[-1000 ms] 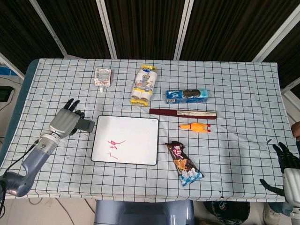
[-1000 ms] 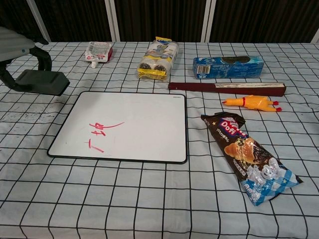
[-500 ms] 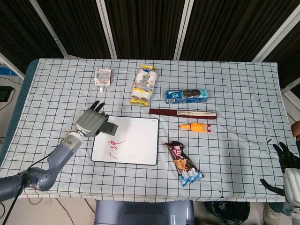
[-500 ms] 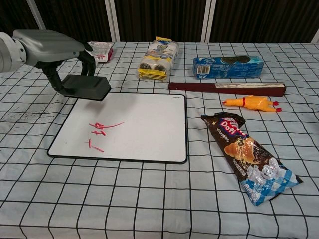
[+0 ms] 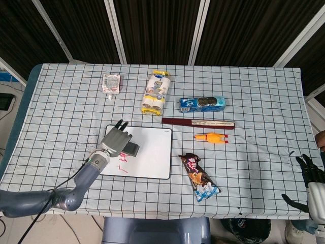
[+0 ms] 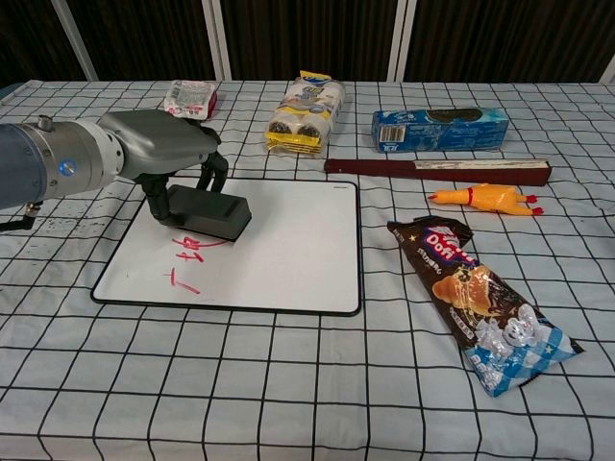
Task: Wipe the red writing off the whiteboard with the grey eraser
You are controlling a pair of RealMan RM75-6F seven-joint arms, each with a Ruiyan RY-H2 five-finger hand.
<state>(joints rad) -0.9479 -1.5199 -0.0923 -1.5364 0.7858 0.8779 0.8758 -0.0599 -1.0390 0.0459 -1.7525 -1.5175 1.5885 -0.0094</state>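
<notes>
Left hand, fingers grasping the grey eraser, poises over the whiteboard; next, press down across the red writing.

A table draped in a black-on-white checked cloth is seen carrying a whiteboard at centre-left. Behind it are laid a small red-and-white pouch, a pack of rolls and a blue biscuit packet. A dark red stick, a yellow rubber chicken and a brown snack bag are spread to the right.
</notes>
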